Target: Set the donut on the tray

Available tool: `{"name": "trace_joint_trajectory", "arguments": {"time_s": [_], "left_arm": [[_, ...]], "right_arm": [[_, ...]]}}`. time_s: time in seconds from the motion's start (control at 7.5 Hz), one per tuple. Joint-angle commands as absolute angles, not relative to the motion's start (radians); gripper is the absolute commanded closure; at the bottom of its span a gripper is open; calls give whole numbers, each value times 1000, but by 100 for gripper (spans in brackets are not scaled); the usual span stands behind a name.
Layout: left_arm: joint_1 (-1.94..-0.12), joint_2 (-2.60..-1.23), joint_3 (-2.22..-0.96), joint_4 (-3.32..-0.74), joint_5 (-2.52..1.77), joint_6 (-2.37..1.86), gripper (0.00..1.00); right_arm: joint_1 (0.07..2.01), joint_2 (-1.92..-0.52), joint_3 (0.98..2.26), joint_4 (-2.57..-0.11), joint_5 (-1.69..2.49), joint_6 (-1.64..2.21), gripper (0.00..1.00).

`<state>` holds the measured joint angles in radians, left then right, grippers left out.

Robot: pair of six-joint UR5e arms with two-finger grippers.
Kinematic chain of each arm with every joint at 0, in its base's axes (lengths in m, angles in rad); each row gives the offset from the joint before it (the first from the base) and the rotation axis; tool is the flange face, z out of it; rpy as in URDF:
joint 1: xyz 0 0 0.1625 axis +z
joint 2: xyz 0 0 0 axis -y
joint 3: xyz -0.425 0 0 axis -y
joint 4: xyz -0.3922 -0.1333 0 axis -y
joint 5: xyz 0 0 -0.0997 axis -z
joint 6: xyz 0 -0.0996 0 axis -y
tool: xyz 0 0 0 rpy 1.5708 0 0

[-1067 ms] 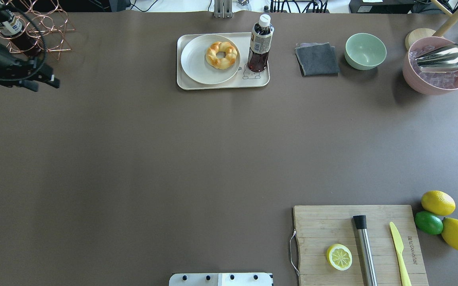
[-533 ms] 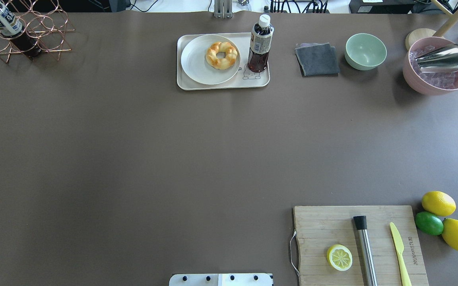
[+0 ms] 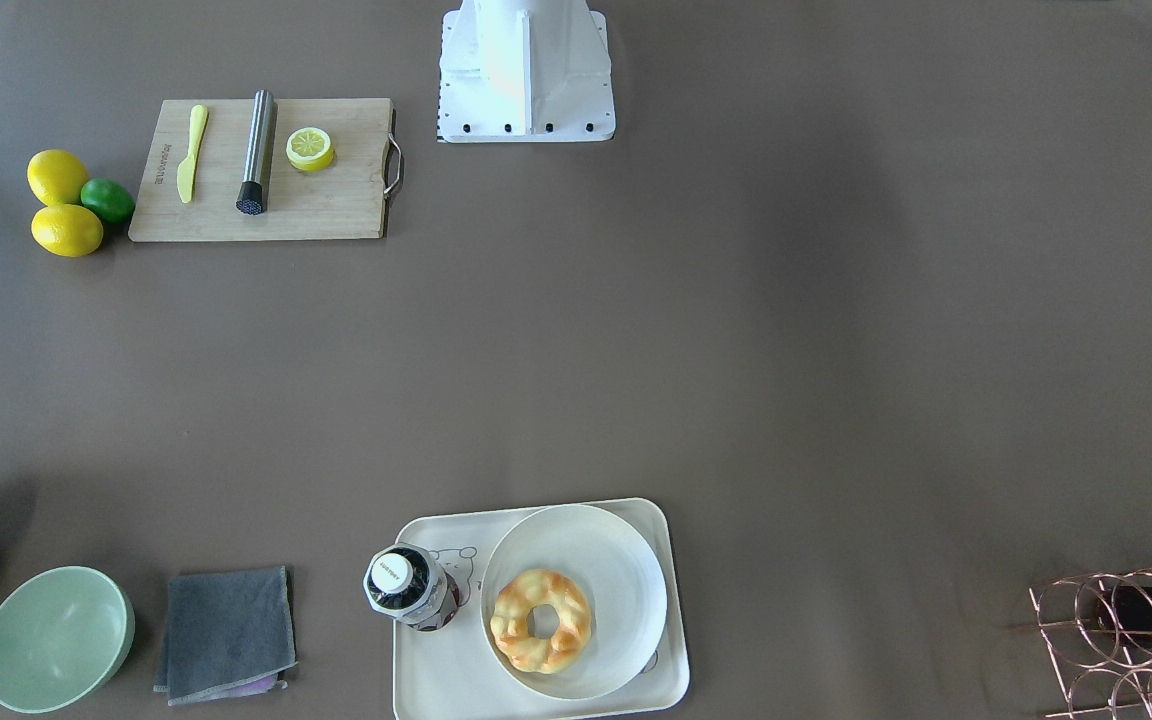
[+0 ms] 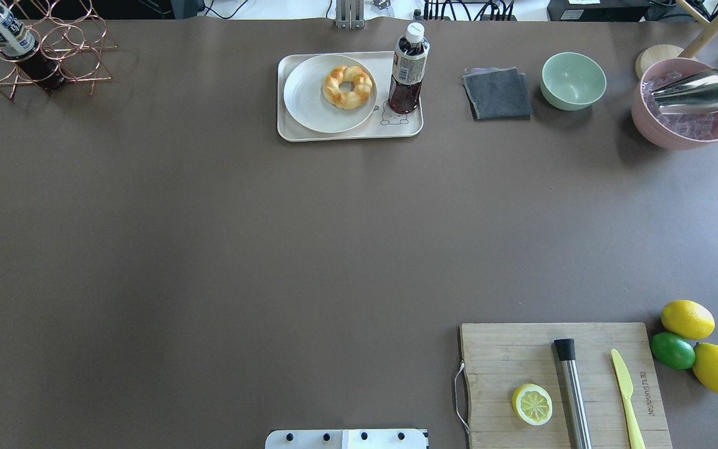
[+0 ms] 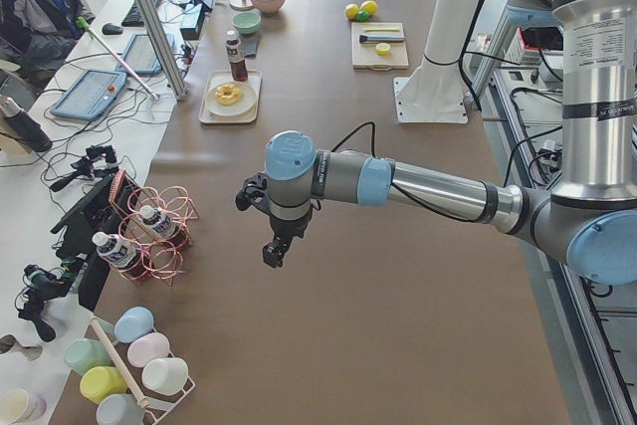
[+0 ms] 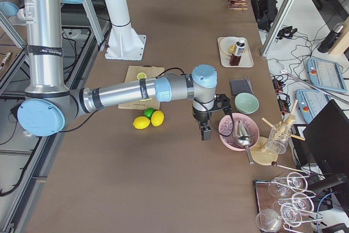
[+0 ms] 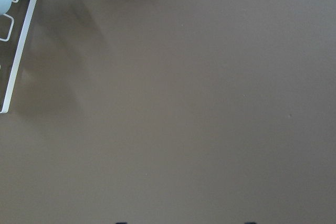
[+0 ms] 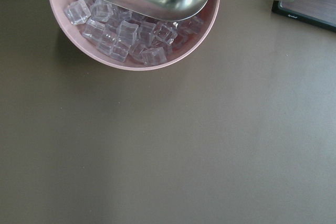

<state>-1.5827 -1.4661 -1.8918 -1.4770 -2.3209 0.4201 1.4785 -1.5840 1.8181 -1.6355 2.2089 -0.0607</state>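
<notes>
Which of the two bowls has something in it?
The pink bowl, filled with ice cubes and a metal scoop; the mint-green bowl beside the grey cloth is empty.

Silver-tubed arms (image 5: 438, 191) carry pale blue joint caps (image 5: 290, 156), black cable (image 5: 350, 131), white pedestal (image 3: 524, 70).

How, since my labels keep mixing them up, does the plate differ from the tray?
The plate is round; the tray is rectangular with rounded corners. The plate is plain, the tray bears a small cartoon print. The plate lies on the tray and carries the donut; the tray rests on the table and also holds a bottle. Both are off-white.
</notes>
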Motion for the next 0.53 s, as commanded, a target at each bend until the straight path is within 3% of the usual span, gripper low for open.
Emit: {"name": "trace_joint_trajectory", "arguments": {"time_s": [0.0,0.4], "left_arm": [[-1594,-1422,-1919,-1474,-2325,387,3],[-1594,-1414,-1928,-1476,-2330,373,3]], "right_arm": [[1479,-1585,1819,-1632,2207,-57,0],[1479,-1597,1827,-1628,2218,-55,0]]}}
